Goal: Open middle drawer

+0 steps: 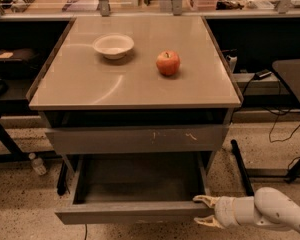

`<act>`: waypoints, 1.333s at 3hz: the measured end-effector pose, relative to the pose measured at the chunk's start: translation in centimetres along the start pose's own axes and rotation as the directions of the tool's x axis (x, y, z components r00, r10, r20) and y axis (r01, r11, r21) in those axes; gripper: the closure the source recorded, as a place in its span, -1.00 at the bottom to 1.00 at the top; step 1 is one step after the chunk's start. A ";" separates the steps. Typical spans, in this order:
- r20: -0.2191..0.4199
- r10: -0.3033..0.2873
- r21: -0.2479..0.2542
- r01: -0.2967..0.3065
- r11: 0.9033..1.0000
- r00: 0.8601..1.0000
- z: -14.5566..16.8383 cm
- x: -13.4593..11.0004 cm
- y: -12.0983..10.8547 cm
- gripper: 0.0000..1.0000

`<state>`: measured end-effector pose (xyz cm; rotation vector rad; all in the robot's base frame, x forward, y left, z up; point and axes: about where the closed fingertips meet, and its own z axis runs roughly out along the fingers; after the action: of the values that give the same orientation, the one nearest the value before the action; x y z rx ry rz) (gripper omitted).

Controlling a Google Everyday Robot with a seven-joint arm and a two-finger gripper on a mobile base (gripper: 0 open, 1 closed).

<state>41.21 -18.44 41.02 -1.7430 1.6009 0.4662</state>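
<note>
The middle drawer (135,213) is the plain grey front below the scratched front (135,140). It stands pulled out toward me, and its wide shallow tray (140,181) shows empty. My gripper (204,211) is at the right end of that drawer front, low in the view at the right. Its two tan fingers (206,200) are spread apart, one above and one below the front's right corner. The white arm (270,213) reaches in from the lower right.
On the tabletop (90,84) stand a white bowl (113,46) and a red apple (168,63). A small bottle (37,164) lies on the speckled floor at the left. Cables and a black frame leg (242,169) are at the right.
</note>
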 end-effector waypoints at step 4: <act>-0.006 -0.038 0.000 0.038 0.999 0.999 -1.2 -0.9 1.6 1.00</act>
<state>39.34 -18.61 42.00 -1.7730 1.5686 0.4432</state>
